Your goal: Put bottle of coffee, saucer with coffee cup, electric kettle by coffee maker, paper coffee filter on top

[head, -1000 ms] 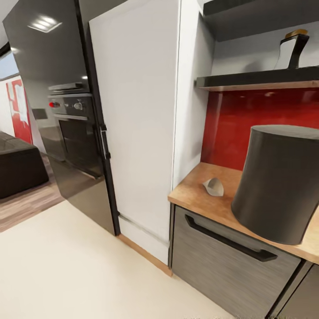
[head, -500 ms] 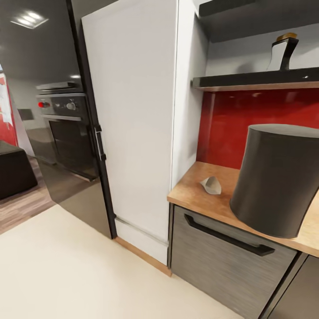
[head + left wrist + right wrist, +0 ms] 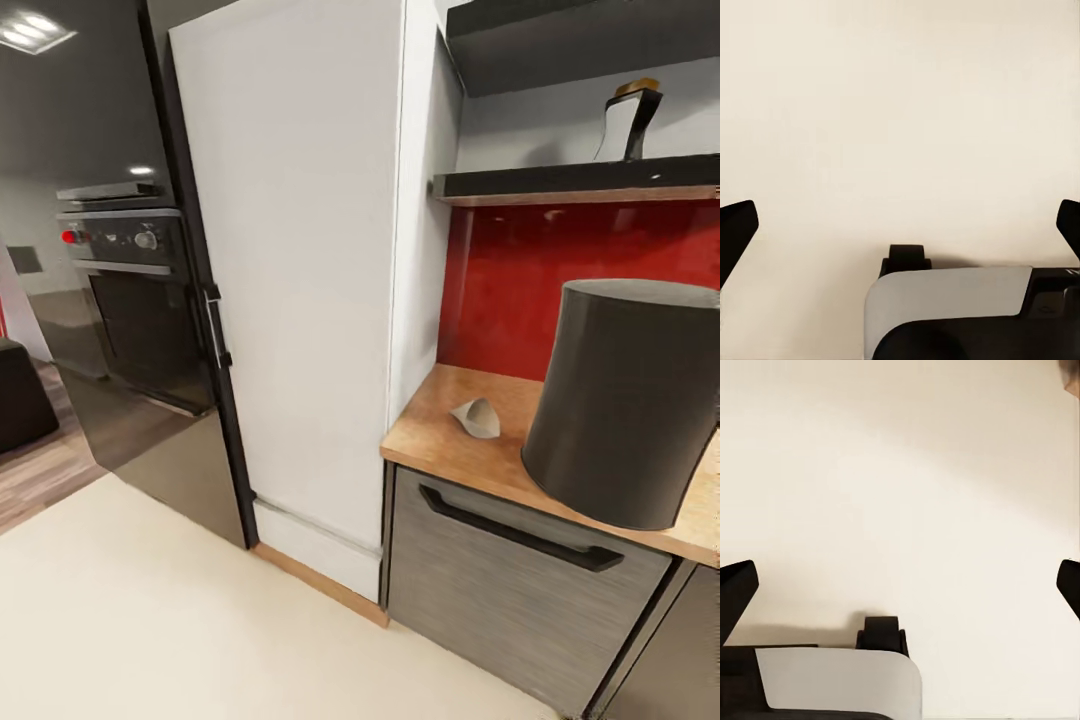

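Note:
In the head view the kitchen countertop [image 3: 432, 432] runs off to the right over grey cabinet fronts. A crumpled white paper coffee filter [image 3: 478, 418] lies on it near its left end. Just right of the filter stands a big dark grey cylinder [image 3: 625, 400], apparently the coffee maker seen close up. Above, on the black kitchen shelf [image 3: 580, 180], sits the bottle of coffee [image 3: 628, 122] with its golden cap. My left gripper [image 3: 900, 225] and right gripper [image 3: 900, 585] both hang open over the cream floor, holding nothing.
A tall white cabinet front [image 3: 300, 280] stands left of the counter, with a dark fridge door and black handle [image 3: 215, 330] beside it. Further left is a built-in oven [image 3: 125, 270]. A drawer with a black handle [image 3: 520, 530] sits under the counter. Cream floor [image 3: 150, 620] lies in front.
The whole head view has shifted: the oven and fridge slid left in the picture, so the camera moved. The filter, cylinder and bottle stay in place.

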Tool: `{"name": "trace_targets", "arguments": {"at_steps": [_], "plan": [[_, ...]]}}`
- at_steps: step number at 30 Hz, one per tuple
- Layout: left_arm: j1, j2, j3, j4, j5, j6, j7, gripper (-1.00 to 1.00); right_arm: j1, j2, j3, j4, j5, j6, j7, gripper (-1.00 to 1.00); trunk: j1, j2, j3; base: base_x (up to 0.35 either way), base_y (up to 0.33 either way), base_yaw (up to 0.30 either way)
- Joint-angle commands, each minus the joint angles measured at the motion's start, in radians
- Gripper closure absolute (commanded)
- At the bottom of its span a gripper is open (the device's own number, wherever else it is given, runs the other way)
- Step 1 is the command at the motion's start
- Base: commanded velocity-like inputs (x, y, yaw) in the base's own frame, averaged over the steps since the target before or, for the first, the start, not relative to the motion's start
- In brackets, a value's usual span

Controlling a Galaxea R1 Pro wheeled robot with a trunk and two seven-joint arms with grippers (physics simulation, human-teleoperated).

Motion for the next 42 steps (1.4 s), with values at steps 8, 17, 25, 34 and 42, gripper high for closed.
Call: {"name": "trace_targets", "arguments": {"at_steps": [8, 17, 25, 34, 42], "plan": [[0.0, 0.0, 0.001, -0.001, 0.0, -0.001, 0.0, -1.0, -0.001, 0.0, 0.0, 0.0, 0.001, -0.002, -0.001, -1.0, 0.0, 0.0, -0.001, 0.001, 0.223, -0.059], [0.001, 0.0, 0.001, -0.001, 0.0, -0.001, 0.0, -1.0, -0.001, 0.0, 0.0, 0.0, 0.001, -0.001, -0.001, -1.0, 0.0, 0.0, -0.001, 0.0, 0.255, -0.114], [0.001, 0.0, 0.001, -0.001, -0.001, -0.001, 0.0, -1.0, -0.001, 0.0, 0.0, 0.0, 0.002, -0.002, -0.002, -1.0, 0.0, 0.0, -0.001, 0.118, 0.073, -0.059], [0.0, 0.0, 0.002, -0.001, -0.001, -0.002, 0.0, -1.0, -0.001, 0.0, 0.0, -0.001, 0.0, -0.002, 0.0, -1.0, 0.0, 0.0, -0.001, 0.047, 0.014, -0.003], [0.001, 0.0, -0.002, -0.003, 0.001, -0.003, -0.002, -1.0, 0.002, 0.001, -0.001, -0.273, -0.002, -0.117, 0.152, -1.0, 0.0, 0.0, -0.001, 0.001, 0.0, 0.0]]}}
